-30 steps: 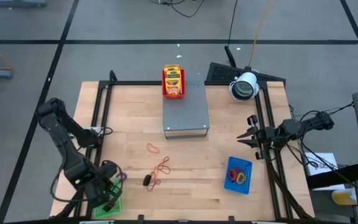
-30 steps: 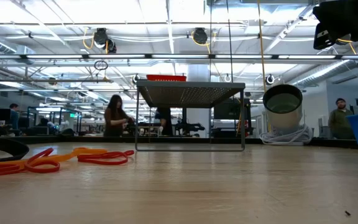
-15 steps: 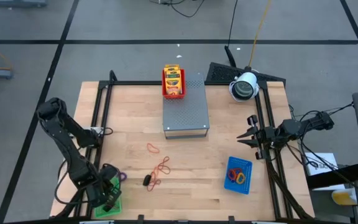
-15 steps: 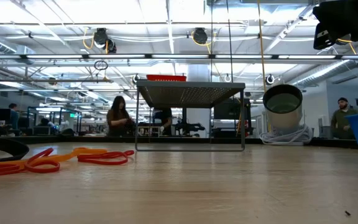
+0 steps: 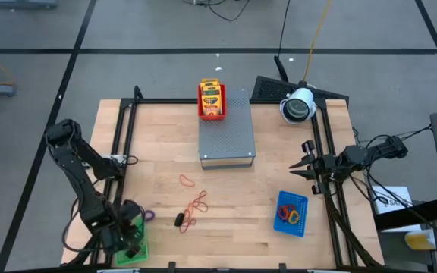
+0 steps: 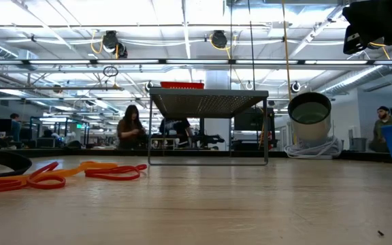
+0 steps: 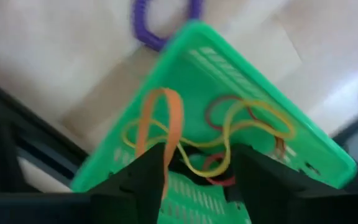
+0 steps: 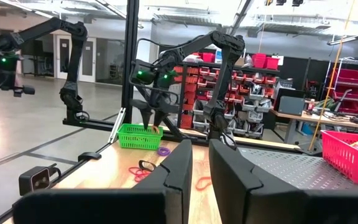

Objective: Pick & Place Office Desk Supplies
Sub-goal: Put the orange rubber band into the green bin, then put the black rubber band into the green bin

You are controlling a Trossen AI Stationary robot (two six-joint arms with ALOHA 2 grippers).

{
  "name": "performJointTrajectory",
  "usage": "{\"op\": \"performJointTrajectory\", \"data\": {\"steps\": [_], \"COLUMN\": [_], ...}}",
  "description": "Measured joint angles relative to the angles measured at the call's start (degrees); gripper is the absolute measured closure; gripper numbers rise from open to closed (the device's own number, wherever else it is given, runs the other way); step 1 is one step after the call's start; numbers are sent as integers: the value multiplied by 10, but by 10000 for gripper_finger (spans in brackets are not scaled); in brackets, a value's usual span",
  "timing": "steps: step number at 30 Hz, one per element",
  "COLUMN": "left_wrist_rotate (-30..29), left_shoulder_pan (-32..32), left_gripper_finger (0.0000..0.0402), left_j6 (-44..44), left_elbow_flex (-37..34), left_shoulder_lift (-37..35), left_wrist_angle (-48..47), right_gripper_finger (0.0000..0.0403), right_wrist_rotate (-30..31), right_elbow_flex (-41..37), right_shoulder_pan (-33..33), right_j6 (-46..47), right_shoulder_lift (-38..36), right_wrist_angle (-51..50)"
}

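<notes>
At the table's near left corner my left gripper [image 5: 127, 236] points down into the green tray [image 7: 241, 87], its fingers apart. An orange rubber band [image 7: 166, 112] is above the yellow and red bands [image 7: 253, 118] in the tray, its lower end between the fingers. Outside the tray, a purple band [image 7: 160, 25] lies by its far corner. More orange and red bands [image 5: 196, 201] and a dark clip [image 5: 179, 220] lie mid-table. Crayon packets [image 5: 212, 97] sit in a red tray. My right gripper [image 5: 300, 159] waits at the right edge, fingers slightly apart. My left gripper stands open over the tray's inside, fingers pointing down. The orange band's lower end [image 7: 165, 154] runs past the inner edge of one finger [image 7: 135, 180]; I cannot tell whether the two touch. The rest of the band is in the air above the tray floor.
A grey perforated box [image 5: 227, 129] stands at the far middle and carries the red tray [image 5: 212, 112] on its far end. A blue tray [image 5: 291, 212] with bands sits near right. A round white can [image 5: 298, 106] stands far right. Black frame rails run along the table's sides.
My left gripper has sunk toward the green tray and shifted a little toward the table's near left corner. My right arm has kept still.
</notes>
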Motion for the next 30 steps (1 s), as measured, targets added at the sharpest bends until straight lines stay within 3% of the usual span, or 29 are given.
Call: {"op": "performJointTrajectory", "data": {"steps": [5, 11, 16, 30], "left_wrist_rotate": [11, -40, -48, -79], "left_shoulder_pan": [2, 2, 19, 130], "left_gripper_finger": [189, 186, 185, 185], "left_j6": [27, 69, 122, 369], "left_elbow_flex": [2, 31, 48, 119], "left_shoulder_lift": [0, 0, 0, 5], "left_wrist_angle": [31, 23, 21, -16], "right_gripper_finger": [358, 358, 358, 358], "right_wrist_rotate": [0, 0, 0, 0], "right_elbow_flex": [0, 0, 0, 0], "right_shoulder_pan": [0, 0, 0, 0], "right_j6": [0, 0, 0, 0], "right_shoulder_lift": [0, 0, 0, 0], "right_wrist_angle": [0, 0, 0, 0]}}
